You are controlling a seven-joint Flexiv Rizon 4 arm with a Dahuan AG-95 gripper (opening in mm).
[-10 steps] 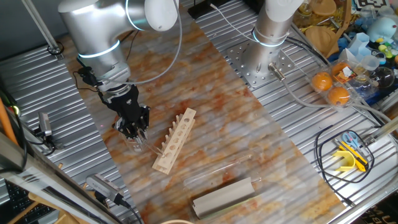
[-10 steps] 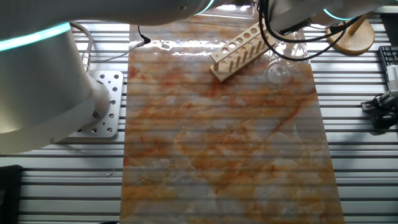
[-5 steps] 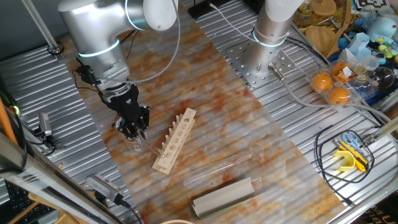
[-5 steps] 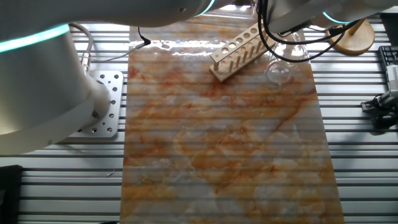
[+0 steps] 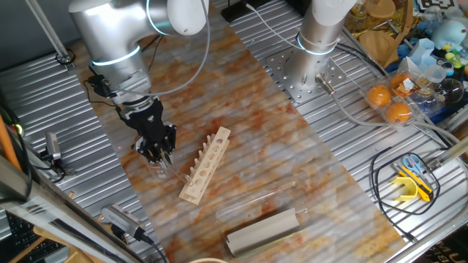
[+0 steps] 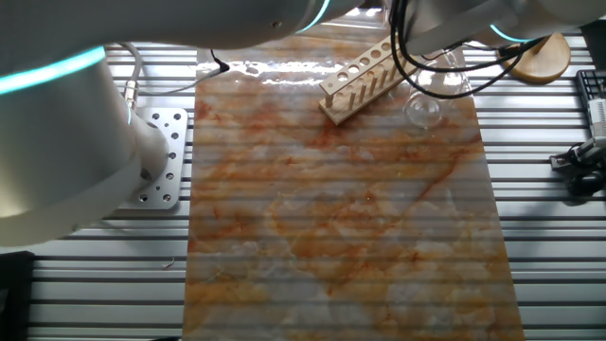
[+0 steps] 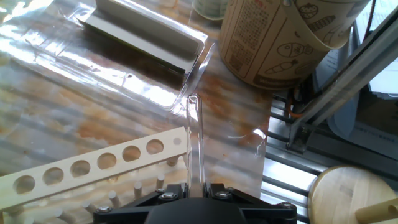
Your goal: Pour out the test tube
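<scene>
My gripper (image 7: 198,185) is shut on the test tube (image 7: 194,137), a thin clear glass tube that sticks out forward from between the fingers. In one fixed view the gripper (image 5: 155,152) hangs low over the left side of the marbled mat, just above the squat clear beaker (image 5: 158,169). In the other fixed view the beaker (image 6: 423,112) stands right of the wooden rack. In the hand view only a clear glass edge of the beaker (image 7: 260,149) shows to the right of the tube.
A wooden test tube rack (image 5: 206,164) lies just right of the gripper. A clear plastic package and a grey block (image 5: 263,230) lie nearer the mat's front. A cardboard cup (image 7: 280,37) and a wooden disc (image 6: 542,52) stand beyond the mat. Clutter and cables sit at the far right.
The arm has shifted very slightly. The gripper stays shut on the test tube over the beaker.
</scene>
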